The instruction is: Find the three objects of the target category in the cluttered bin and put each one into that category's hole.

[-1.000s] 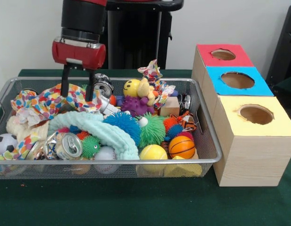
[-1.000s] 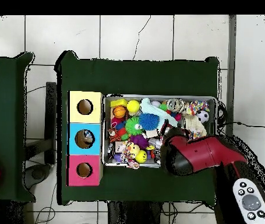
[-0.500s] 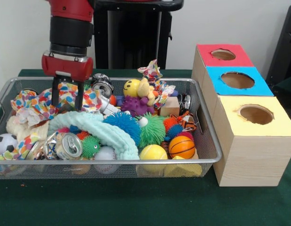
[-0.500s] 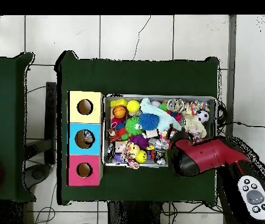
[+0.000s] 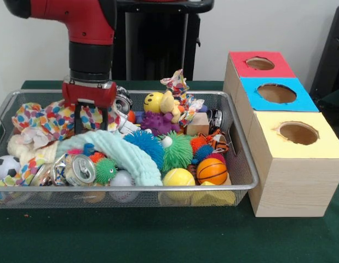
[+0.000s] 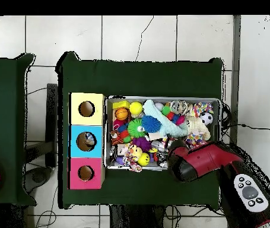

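My gripper stands open in the left half of the wire bin. Its two black fingers reach down over the spotted cloth, just behind the mint towel, with nothing held between them. A silver can lies near the front left, and another can sits right of the wrist. Balls fill the right side: basketball, yellow ball, blue spiky ball, green spiky ball. In the overhead view the red arm hides the gripper.
The wooden box right of the bin has a red hole, a blue hole and a yellow hole; the box lies left of the bin in the overhead view. A soccer ball rests at the bin's left front corner.
The gripper came down over the spotted cloth, with only a small level shift. It stayed open throughout. The arm's upper link swung into view at top left.
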{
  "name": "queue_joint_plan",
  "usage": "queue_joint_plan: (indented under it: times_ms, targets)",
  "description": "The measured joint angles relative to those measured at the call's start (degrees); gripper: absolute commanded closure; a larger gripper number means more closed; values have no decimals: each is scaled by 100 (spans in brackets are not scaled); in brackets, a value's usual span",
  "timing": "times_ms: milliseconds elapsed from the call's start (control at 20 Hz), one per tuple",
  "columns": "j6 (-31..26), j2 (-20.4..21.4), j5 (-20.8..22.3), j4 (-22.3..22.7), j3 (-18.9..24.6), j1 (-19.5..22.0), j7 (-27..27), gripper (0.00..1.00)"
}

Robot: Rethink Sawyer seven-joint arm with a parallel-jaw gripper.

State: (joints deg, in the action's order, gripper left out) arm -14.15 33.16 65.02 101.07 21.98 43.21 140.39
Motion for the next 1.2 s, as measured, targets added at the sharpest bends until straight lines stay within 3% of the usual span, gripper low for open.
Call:
queue_joint_plan:
  times_ms: [400, 650, 700, 1200]
  targets:
    - [341, -62, 143, -75, -73, -97, -1, 0]
    - [649, -60, 483, -161, -345, -402, -1, 0]
    - [759, -69, 589, -234, -488, -556, -1, 100]
    - [780, -129, 661, -373, -604, -776, -1, 100]
